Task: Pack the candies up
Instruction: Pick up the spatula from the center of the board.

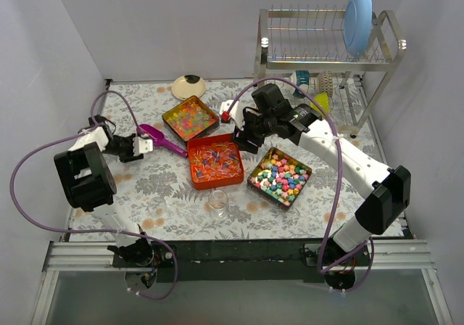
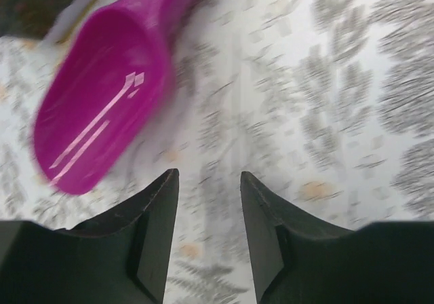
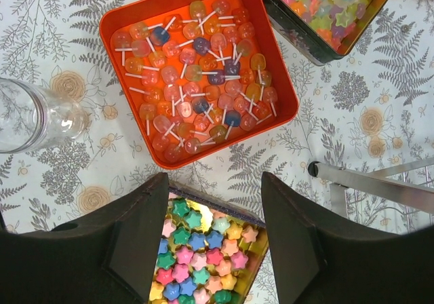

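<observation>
Multicoloured candies [image 1: 215, 159] in three trays [image 3: 288, 90]

Left arm [image 1: 85, 176] and right arm [image 1: 348, 158] reach inward (jaws parted).

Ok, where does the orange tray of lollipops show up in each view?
Top external: the orange tray sits mid-table.
Left wrist: not in it; only the purple scoop shows.
Right wrist: upper middle of the picture.
Shared landmark: the glass, beside the tray in both of those views.
</observation>
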### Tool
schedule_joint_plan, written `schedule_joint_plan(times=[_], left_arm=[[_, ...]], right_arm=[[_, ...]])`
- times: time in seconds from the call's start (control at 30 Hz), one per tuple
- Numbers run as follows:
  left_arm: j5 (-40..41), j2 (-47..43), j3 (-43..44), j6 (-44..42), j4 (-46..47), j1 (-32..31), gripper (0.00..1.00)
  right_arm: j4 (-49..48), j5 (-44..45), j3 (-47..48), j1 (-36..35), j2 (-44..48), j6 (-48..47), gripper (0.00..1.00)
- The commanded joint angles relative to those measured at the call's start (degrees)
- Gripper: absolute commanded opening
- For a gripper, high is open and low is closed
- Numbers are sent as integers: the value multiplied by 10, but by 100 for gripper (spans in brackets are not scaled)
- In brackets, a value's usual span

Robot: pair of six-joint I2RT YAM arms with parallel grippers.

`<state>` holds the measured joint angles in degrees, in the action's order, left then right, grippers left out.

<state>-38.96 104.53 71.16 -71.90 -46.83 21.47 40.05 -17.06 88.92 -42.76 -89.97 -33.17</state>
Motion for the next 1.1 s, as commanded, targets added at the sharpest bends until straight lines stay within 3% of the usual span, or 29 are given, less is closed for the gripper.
schedule_joint_plan(times=[0.0,0.2,0.4,0.7,1.07], left_arm=[[-49,-68,-85,-90,54,-9,43],[-59,-55,-61,-77,55,-16,45],[-55,-19,20,-73,-11,-15,44],[-57,6,24,-125,6,-20,45],[-48,37,29,-120,40,-39,44]], right_arm=[[-15,-5,14,2,-8,3,64],[-13,-1,-3,4,3,1,64],[-15,-3,-11,8,3,-1,64],[-14,-3,1,9,-7,-1,64],[-12,-2,-19,15,2,-1,64]])
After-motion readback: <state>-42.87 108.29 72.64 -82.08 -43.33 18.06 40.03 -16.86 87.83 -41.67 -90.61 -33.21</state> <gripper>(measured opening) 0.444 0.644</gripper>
